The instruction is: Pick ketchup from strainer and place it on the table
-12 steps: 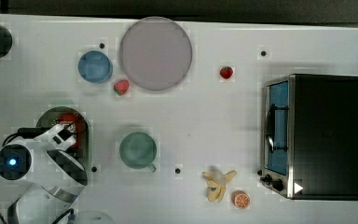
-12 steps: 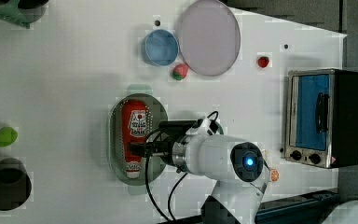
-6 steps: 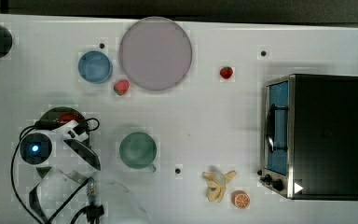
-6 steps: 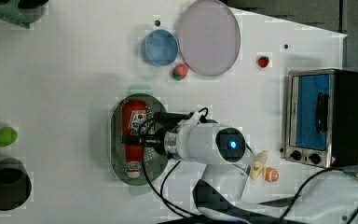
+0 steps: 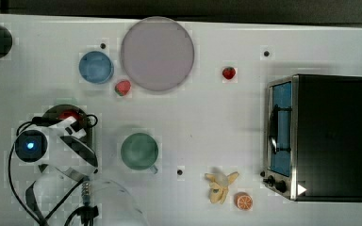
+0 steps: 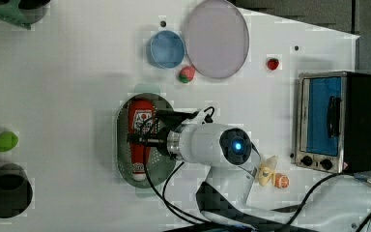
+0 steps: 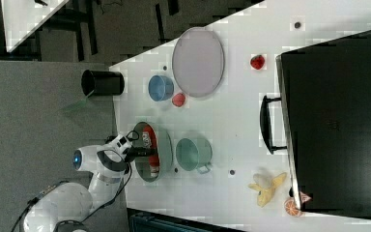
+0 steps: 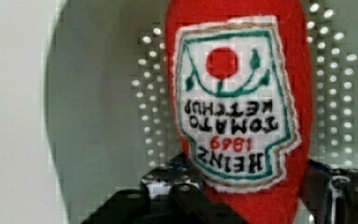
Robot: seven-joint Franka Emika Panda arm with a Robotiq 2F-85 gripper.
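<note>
The pincer, partly closed astride the ketchup bottle lying in the strainer, might slip off its rounded sides when lifting.

The arm swung in over the strainer at the left view's centre left, and its wrist dropped low above the ketchup lying inside. The gripper came down across the bottle's middle, and its jaws drew in from wide apart towards the red sides.
</note>
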